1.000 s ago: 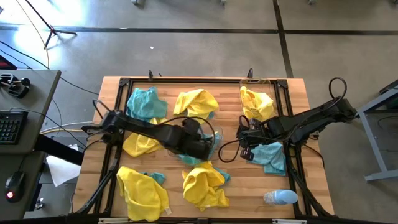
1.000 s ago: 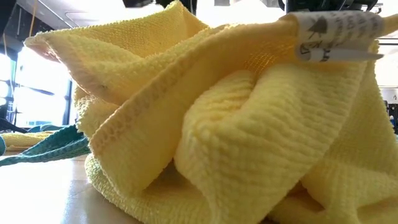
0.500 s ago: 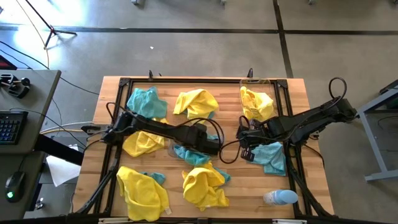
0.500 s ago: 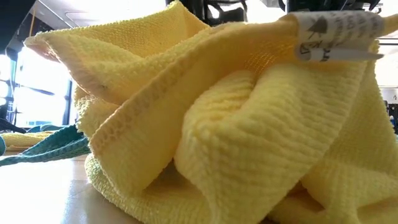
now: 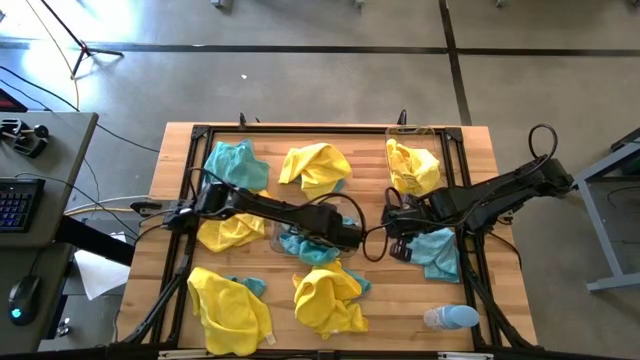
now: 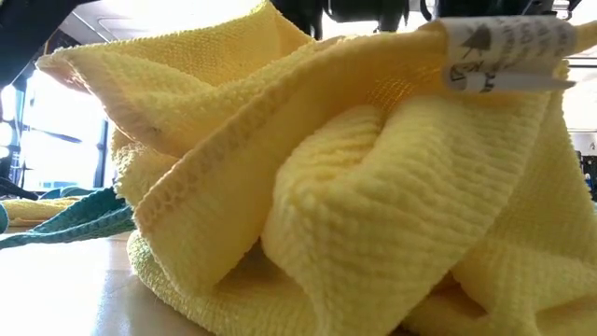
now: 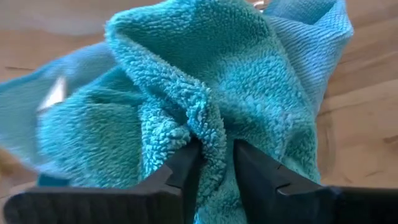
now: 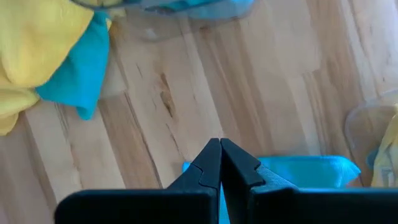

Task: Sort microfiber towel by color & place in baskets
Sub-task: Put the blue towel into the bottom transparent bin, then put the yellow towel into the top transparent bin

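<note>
Seen from above, the left claw (image 5: 347, 236) reaches to the middle of the wooden bench (image 5: 375, 160), over a clear basket (image 5: 277, 240) that holds a teal towel (image 5: 305, 250). Its wrist camera shows the two dark fingers (image 7: 258, 174) standing a little apart with a fold of that teal cloth (image 7: 205, 112) between them, lying loose. The right claw (image 5: 396, 240) hangs just right of centre with its fingers (image 8: 239, 165) pressed together on nothing, above bare wood and the edge of another teal towel (image 5: 437, 250). A second clear basket (image 5: 400, 133) at the far right holds a yellow towel (image 5: 412, 165). More yellow and teal towels lie scattered over the bench: teal at the far left (image 5: 230, 165), yellow at far centre (image 5: 315, 165), yellow near the left edge (image 5: 228, 310) and yellow near centre (image 5: 328, 298), which fills the low view (image 6: 354, 187). A pale blue bottle (image 5: 450, 318) lies at the near right.
</note>
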